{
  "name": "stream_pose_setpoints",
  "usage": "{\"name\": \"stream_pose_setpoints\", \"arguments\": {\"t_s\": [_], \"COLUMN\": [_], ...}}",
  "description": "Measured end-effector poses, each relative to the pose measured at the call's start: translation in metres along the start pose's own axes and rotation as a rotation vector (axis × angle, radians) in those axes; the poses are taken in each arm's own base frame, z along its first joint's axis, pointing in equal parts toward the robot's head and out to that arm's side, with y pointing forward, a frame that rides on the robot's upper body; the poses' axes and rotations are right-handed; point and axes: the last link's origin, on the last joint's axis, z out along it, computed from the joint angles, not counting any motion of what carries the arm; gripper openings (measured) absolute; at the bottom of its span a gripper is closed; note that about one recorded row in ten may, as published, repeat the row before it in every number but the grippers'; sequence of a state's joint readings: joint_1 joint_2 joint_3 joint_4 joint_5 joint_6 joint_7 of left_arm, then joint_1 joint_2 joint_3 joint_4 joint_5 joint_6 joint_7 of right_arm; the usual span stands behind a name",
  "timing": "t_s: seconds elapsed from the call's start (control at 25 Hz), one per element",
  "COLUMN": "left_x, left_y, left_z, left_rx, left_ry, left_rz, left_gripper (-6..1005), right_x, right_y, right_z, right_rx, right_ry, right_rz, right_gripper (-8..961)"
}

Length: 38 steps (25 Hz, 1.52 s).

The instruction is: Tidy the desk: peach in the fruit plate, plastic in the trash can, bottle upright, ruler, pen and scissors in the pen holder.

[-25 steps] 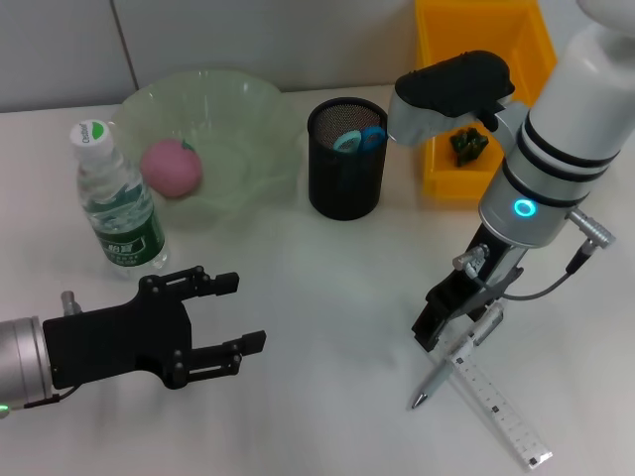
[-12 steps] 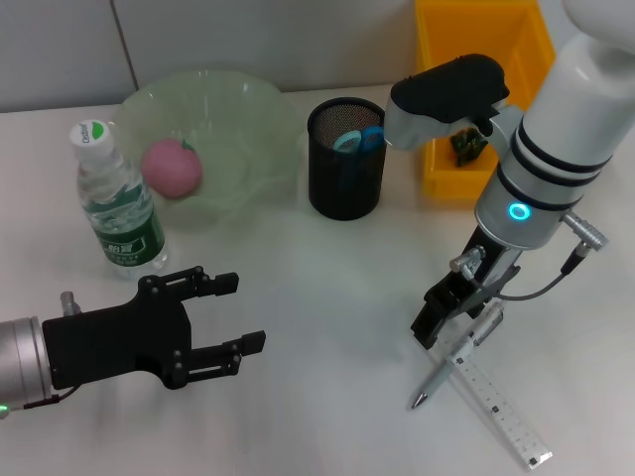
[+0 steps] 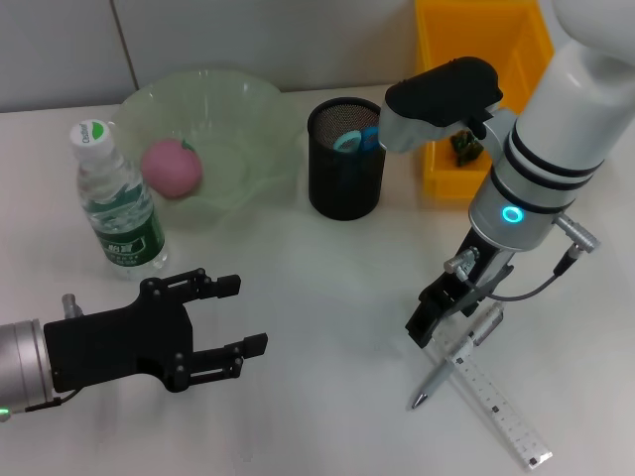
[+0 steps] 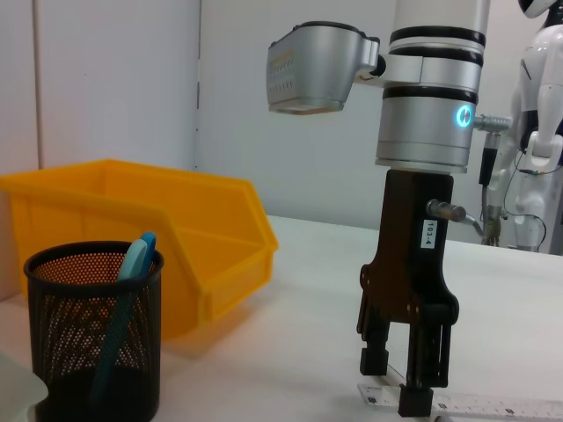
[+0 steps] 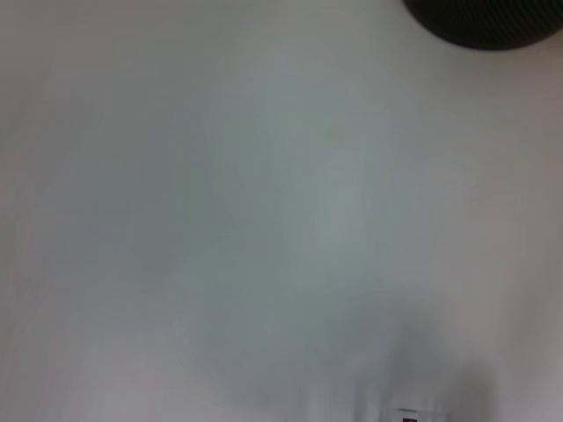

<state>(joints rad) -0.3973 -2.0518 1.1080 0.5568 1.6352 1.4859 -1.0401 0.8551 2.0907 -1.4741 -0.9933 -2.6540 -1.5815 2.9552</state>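
Note:
My right gripper (image 3: 422, 332) hangs low over the table, just left of a silver pen (image 3: 448, 369) that lies across a clear ruler (image 3: 501, 409). In the left wrist view the right gripper (image 4: 394, 391) shows a wide gap between its fingers, with nothing in it, and the ruler (image 4: 493, 406) beside them. The black mesh pen holder (image 3: 345, 174) holds blue-handled scissors (image 3: 359, 139). A pink peach (image 3: 171, 167) lies in the green fruit plate (image 3: 248, 119). The bottle (image 3: 117, 213) stands upright. My left gripper (image 3: 243, 315) rests open at the front left.
A yellow bin (image 3: 481, 50) stands at the back right with a dark green item (image 3: 466, 147) inside. The right wrist view shows bare white table (image 5: 264, 220) and the pen holder's edge (image 5: 484, 22).
My right arm has shifted slightly to the left over the pen and ruler. The left arm and the objects have not moved.

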Motion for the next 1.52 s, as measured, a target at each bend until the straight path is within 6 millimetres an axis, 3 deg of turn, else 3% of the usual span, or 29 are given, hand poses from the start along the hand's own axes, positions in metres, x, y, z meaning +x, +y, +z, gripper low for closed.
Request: {"name": "stream_pose_setpoints", "arguments": {"t_s": [1.08,1.52], "left_x": [0.002,0.003], "left_y": [-0.001,-0.001], "left_z": [-0.002,-0.002], "left_rx": [-0.002,0.000], "left_ry": [0.004,0.005], "left_rz": [0.012,0.013], "left_gripper": [757,756], "right_x": [0.000,-0.003], "right_y": [0.005,0.007], "right_z": [0.010,0.009], "right_rx": [0.001,0.014], "right_ry": [0.024,0.026], "right_rz": [-0.027,-0.043], "right_gripper": [674,569]}}
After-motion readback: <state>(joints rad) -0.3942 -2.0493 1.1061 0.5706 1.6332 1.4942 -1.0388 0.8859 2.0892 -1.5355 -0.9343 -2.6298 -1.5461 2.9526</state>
